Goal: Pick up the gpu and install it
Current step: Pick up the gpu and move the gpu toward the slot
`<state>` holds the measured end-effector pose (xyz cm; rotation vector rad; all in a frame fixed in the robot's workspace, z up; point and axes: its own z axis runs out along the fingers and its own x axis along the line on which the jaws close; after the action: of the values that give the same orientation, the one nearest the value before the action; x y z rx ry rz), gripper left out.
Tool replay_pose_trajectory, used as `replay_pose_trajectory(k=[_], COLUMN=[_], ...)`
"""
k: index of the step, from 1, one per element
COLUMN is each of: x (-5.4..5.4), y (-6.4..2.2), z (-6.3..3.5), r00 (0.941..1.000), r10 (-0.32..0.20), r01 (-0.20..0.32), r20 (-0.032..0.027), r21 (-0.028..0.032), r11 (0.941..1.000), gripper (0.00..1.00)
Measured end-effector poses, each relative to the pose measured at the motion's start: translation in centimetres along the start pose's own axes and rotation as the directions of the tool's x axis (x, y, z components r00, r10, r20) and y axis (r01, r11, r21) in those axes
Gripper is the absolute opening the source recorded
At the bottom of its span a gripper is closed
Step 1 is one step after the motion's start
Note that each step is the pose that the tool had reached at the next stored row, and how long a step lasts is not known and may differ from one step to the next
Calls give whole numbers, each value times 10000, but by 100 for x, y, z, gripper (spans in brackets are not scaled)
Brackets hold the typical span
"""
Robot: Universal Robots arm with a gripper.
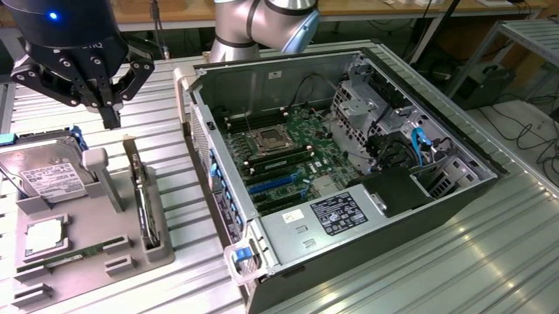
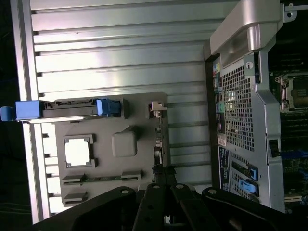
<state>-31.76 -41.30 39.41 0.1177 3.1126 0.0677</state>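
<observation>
Gpu (image 1: 137,190) work has not reached a grasp: the card stands on its long edge in a slot of the grey fixture, untouched.

Biggest hazard, I judge, is the open computer case (image 1: 393,261), which lies just beside the fixture on the exterior view's right. Its raised side wall stands between the card and the motherboard (image 1: 288,150), so a carry that runs too low could knock the card against that wall. Inside, the blue expansion slots (image 1: 271,186) sit close to the rear wall, and a tilted card could jam there or bend its bracket.

Next is the fixture (image 1: 96,255). The hard drive (image 1: 48,173) and 1 upright grey post (image 1: 98,173) stand near the card, so a descent that drifts sideways could strike them instead.

The gripper (image 1: 112,121) hangs above the table, high over the card and clear of it. Its fingers look drawn together and hold nothing. Coming down like that, they would land on the card's top edge rather than either side of it.

Smallest is the gpu itself (image 2: 156,144), a thin line edge-on in the wrist view. Gripped off-centre, so thin a card could swing or slip. Its pale bracket (image 2: 155,108) marks 1 end.
</observation>
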Motion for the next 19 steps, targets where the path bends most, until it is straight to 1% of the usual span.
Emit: replay_pose_trajectory(k=[9,13,14,16,18,19], x=[0,0,0,0,0,0], y=[0,0,0,0,0,0], z=[0,0,0,0,1,5], r00=[10000,10000,10000,10000,10000,10000], r10=[0,0,0,0,-1,-18], r01=[0,0,0,0,1,18], r20=[0,0,0,0,0,1], r21=[0,0,1,0,0,0], r11=[10000,10000,10000,10000,10000,10000], gripper=[11,36,48,60,60,66])
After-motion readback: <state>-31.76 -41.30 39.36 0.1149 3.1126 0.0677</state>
